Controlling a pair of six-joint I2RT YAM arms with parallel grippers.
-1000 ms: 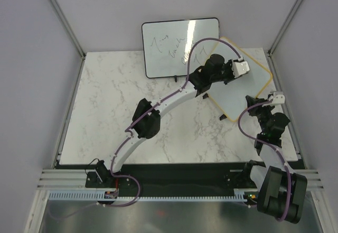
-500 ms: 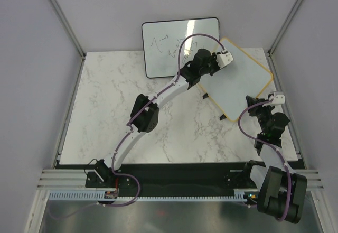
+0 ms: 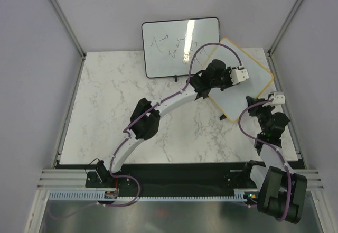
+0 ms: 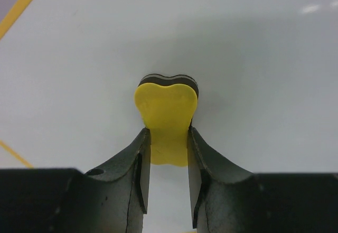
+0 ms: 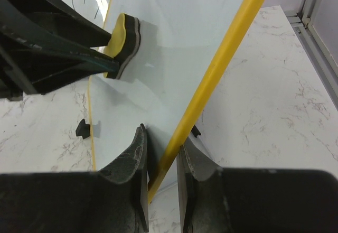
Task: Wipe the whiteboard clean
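Note:
The whiteboard (image 3: 252,91) with the tan frame lies tilted at the right of the table. In the right wrist view its frame edge (image 5: 222,64) runs between my right gripper's fingers. My right gripper (image 3: 254,105) (image 5: 162,148) is shut on that edge near the board's near corner. My left gripper (image 3: 235,80) (image 4: 167,138) is shut on a yellow eraser (image 4: 166,111) with a dark felt face, pressed against the white surface (image 4: 253,58). The eraser (image 5: 124,43) also shows in the right wrist view, on the board. The surface around it looks free of marks.
A black-framed whiteboard (image 3: 179,45) with handwriting leans against the back wall, just behind the tan board. The marble tabletop (image 3: 116,111) spreads left of the arms. Metal frame posts (image 3: 285,21) stand at the back corners. A small black foot (image 5: 82,128) sits by the board's near edge.
My left gripper swept the eraser up-left across the board, then back down-right to about where it began. The right gripper and the board have stayed put.

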